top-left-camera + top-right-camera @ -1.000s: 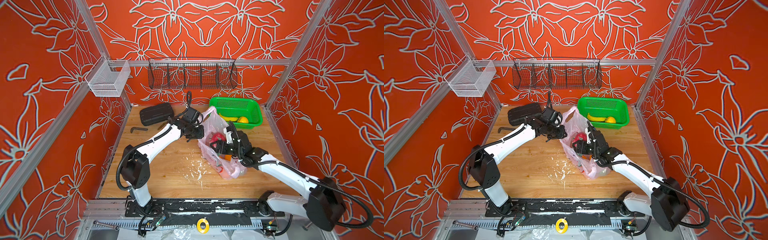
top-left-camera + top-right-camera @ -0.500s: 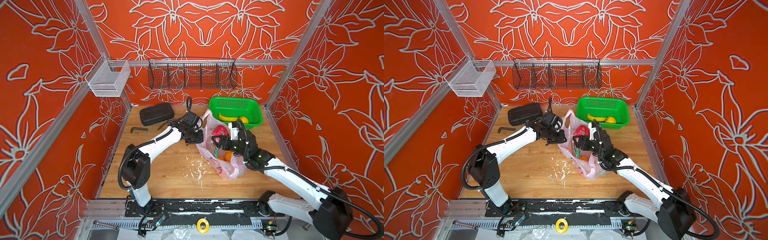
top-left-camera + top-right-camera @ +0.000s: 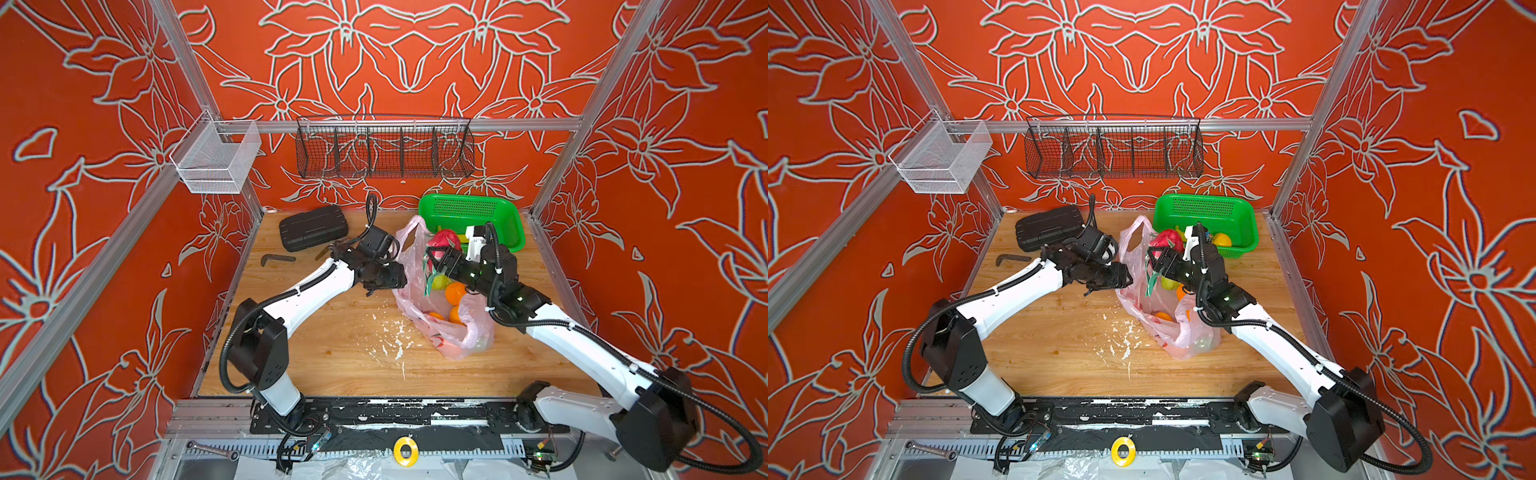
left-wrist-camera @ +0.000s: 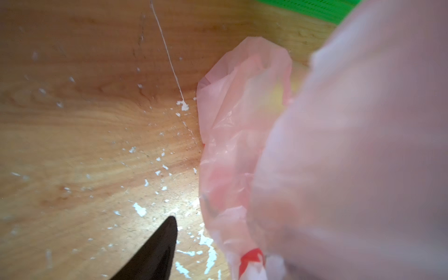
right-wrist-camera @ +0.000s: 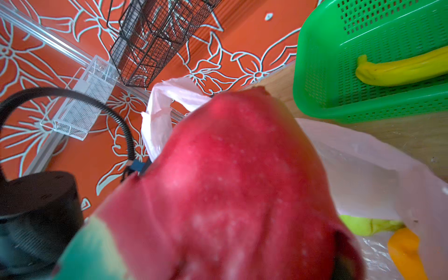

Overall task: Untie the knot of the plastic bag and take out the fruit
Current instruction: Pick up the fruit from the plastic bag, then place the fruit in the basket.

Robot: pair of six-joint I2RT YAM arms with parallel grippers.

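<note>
Centre-left: left hand (image 3: 397, 276) at the plastic bag (image 3: 469, 336) rim; grip unreadable, only 1 finger visible. Centre: right hand (image 3: 436, 254) clamps the dragon fruit (image 3: 445, 242) above the open bag mouth. Oranges (image 3: 455, 293) inside. Risk: trailing green leaves snag the film and drag the bag; the round fruit slips.

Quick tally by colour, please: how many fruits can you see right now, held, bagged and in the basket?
Red, dragon fruit, held: 1
Orange fruit, in the plastic bag: 3
Green fruit, in the bag: 1
Yellow, in the green basket, banana and a round one: 2
Total: 7; more may be hidden.
</note>
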